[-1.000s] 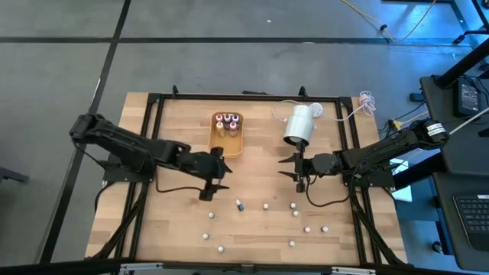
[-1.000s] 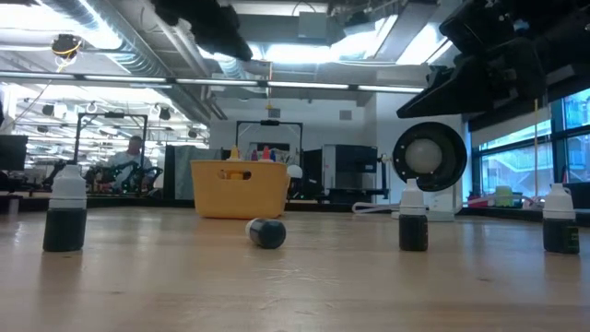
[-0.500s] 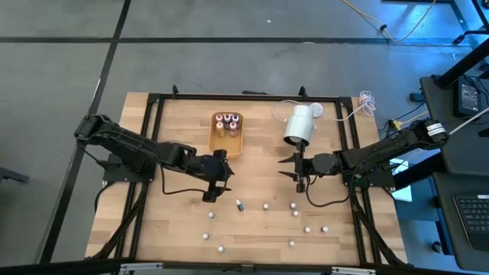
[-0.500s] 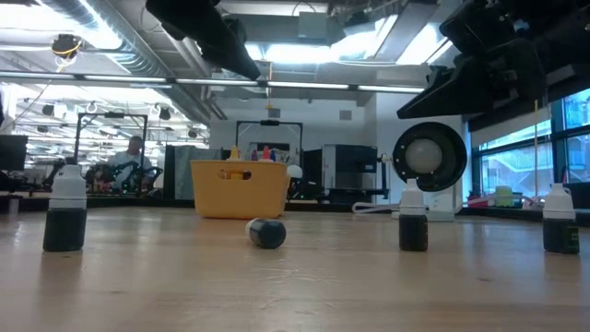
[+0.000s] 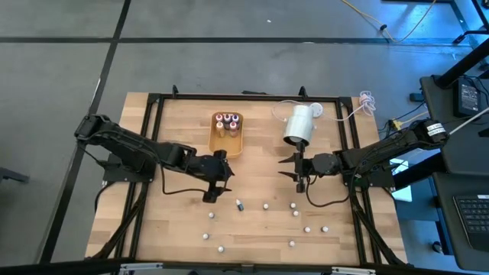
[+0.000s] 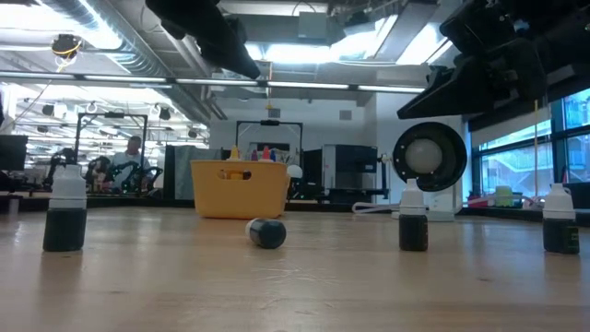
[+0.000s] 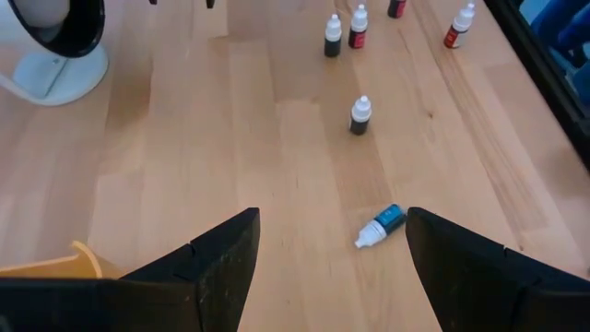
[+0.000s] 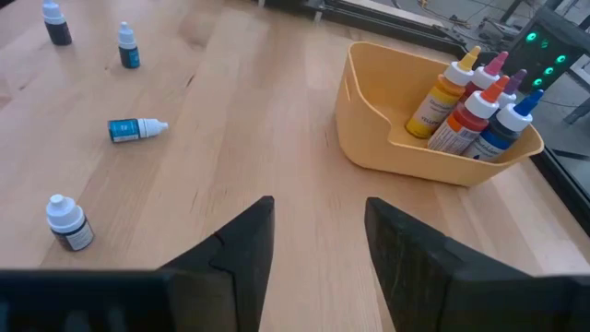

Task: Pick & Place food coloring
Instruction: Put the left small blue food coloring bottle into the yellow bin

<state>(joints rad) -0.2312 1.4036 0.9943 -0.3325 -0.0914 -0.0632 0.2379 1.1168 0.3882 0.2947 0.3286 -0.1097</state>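
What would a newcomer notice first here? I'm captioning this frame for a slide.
Tiny white-capped food coloring bottles dot the table's near half, one blue bottle lying on its side ahead of the open left gripper. An orange tray of taller dropper bottles sits toward the back, beside a white cylinder.

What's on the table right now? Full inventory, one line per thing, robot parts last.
Upright small bottles: nine, white caps, dark or red bodies, scattered over the table's near half.
Tipped bottle: one, blue body, white cap, lying on its side just ahead of the left tool.
Tray: one, orange, far-centre of the table.
Squeeze bottles: about five, coloured tips, standing in the tray's far end.
White cylinder: one, on a white base, right of the tray.
White cable: one, far right edge.
Table: one, light wood, black frame.
Left tool: open, empty, hanging near the tipped bottle.
Right tool: part open, empty, in front of the cylinder.
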